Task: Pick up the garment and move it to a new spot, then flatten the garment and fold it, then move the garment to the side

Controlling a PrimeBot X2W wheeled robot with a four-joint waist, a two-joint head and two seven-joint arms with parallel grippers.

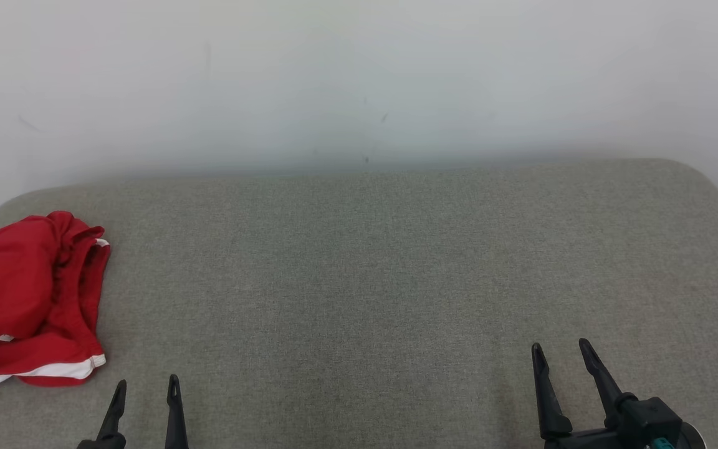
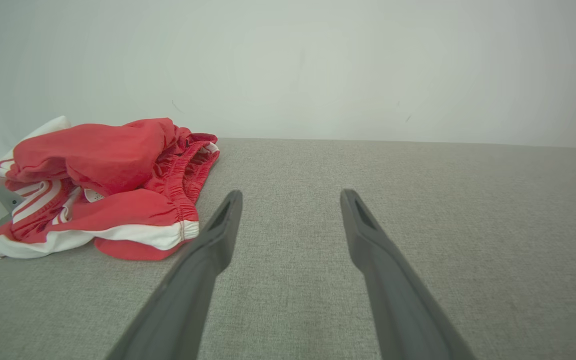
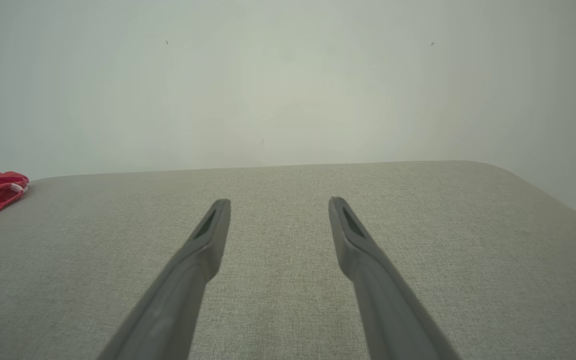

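The garment [image 1: 22,299] is a pair of red shorts with white stripes. It lies in a crumpled heap at the far left edge of the grey tabletop [image 1: 365,280], and a bit of it seems to hang over that edge. In the left wrist view the garment [image 2: 103,165] is bunched up high, with folds on top of folds.

It looks soft, thin and light. It will flop and sag when lifted, and it will not break. The cloth may be a little slippery, so a small pinch could slide off. A good place to grab is the thick stretchy waistband [image 2: 188,170] or the white hem [image 2: 143,234], since both are close and stick out.

The left end effector [image 1: 147,383] is just beside the garment, a little to its right and not touching it. It is open wide and holds nothing. The right end effector [image 1: 561,349] is well apart, over on the other side of the tabletop. It is open wide too, with nothing in it.

Behind the tabletop is a plain pale wall [image 1: 359,75].
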